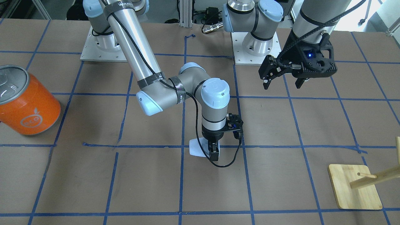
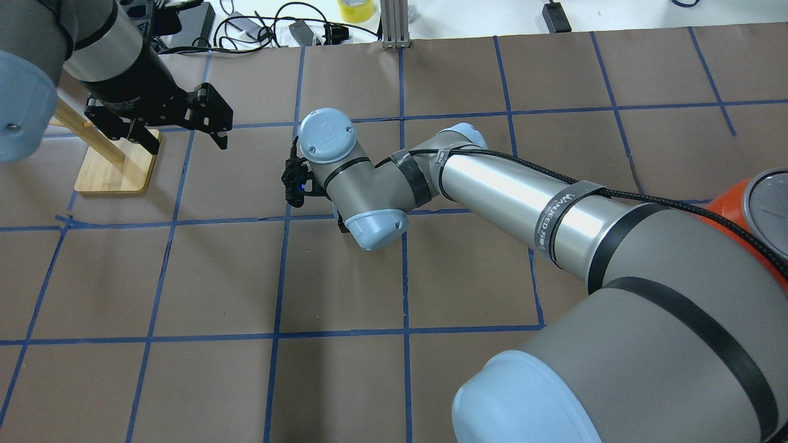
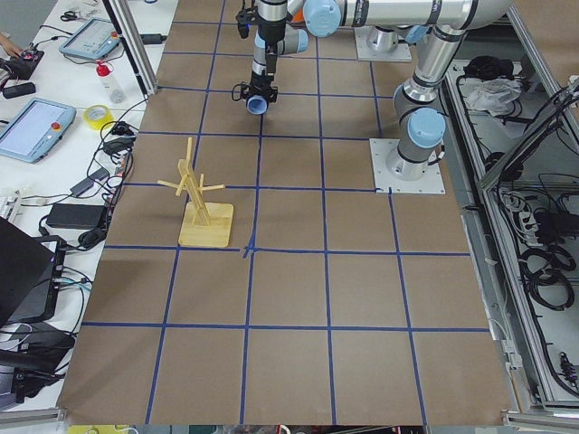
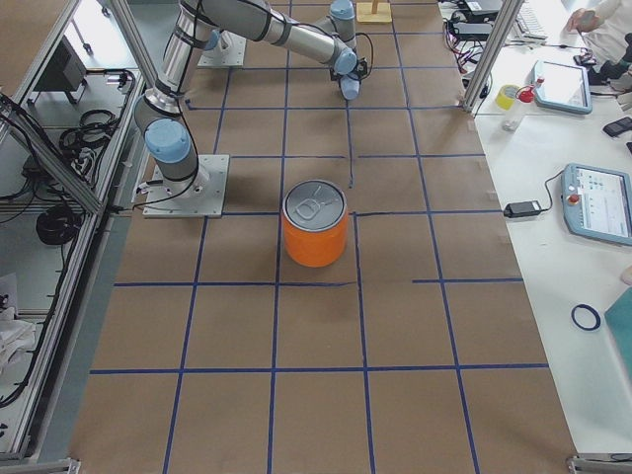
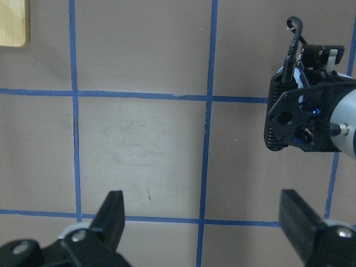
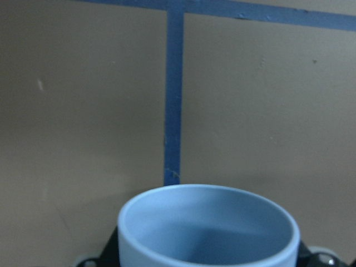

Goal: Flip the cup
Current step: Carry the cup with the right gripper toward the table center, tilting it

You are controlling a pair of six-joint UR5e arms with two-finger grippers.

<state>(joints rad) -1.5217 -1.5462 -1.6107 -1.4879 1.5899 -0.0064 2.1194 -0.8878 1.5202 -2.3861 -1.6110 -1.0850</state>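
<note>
Pale-blue smooth tapered plastic cup (image 1: 195, 148) is pinched between black right fingers (image 1: 214, 153).

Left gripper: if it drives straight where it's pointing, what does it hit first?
Likely the bare brown paper-covered table by a blue tape line; nothing lies between the left gripper's open fingers. The right arm's black wrist mount sits off to the side; depth unclear.

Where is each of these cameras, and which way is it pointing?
Front: across the table, facing both arms; right hand grips cup.
Overhead: behind the shoulders, looking down on both arms.
Left side: table's end, wooden stand nearest, arms far.
Right side: opposite end, orange can nearest, arms far.
Left wrist: downward, past the open left hand.
Right wrist: over the cup's rim.
Both side views show the cup.
</note>
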